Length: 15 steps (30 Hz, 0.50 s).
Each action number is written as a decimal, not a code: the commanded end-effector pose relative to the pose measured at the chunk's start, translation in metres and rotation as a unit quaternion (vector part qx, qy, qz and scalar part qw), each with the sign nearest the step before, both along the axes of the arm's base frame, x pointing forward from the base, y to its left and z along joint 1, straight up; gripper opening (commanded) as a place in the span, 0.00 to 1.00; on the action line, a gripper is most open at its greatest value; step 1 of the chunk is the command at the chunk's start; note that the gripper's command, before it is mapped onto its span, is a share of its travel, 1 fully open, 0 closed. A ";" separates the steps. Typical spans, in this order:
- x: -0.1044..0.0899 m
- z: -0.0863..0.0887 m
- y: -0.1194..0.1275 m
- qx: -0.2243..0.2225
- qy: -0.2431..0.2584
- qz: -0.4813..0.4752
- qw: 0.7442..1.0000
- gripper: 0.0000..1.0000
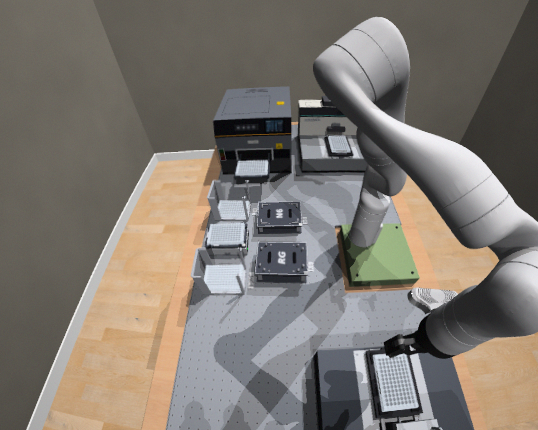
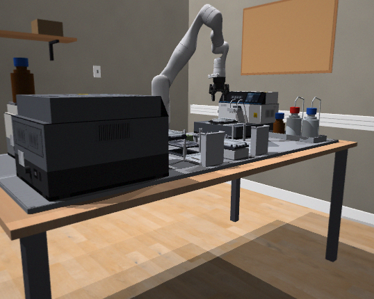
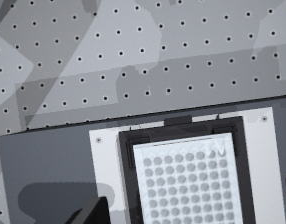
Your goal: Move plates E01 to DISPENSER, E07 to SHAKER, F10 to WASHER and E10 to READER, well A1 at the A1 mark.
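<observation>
Hovering with fingers spread wide and holding nothing, the gripper (image 1: 396,345) sits over the far short end of a well plate (image 1: 396,382) seated flat in a black nest at the deck's (image 1: 263,320) near right corner. Can't read that plate's label. Nests N6 (image 1: 279,215) and RG (image 1: 281,258) stand beside the rack column at the left edge.
</observation>
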<state>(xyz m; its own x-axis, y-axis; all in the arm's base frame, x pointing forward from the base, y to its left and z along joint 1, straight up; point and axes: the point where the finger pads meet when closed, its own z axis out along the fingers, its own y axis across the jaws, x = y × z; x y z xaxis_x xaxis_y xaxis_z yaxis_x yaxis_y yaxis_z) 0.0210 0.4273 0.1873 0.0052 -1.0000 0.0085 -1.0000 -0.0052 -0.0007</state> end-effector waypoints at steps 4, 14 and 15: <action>0.000 0.001 -0.020 0.001 0.000 0.000 1.000 1.00; 0.001 0.001 -0.047 0.001 0.000 0.000 1.000 1.00; 0.001 0.001 -0.050 0.001 0.000 0.000 1.000 1.00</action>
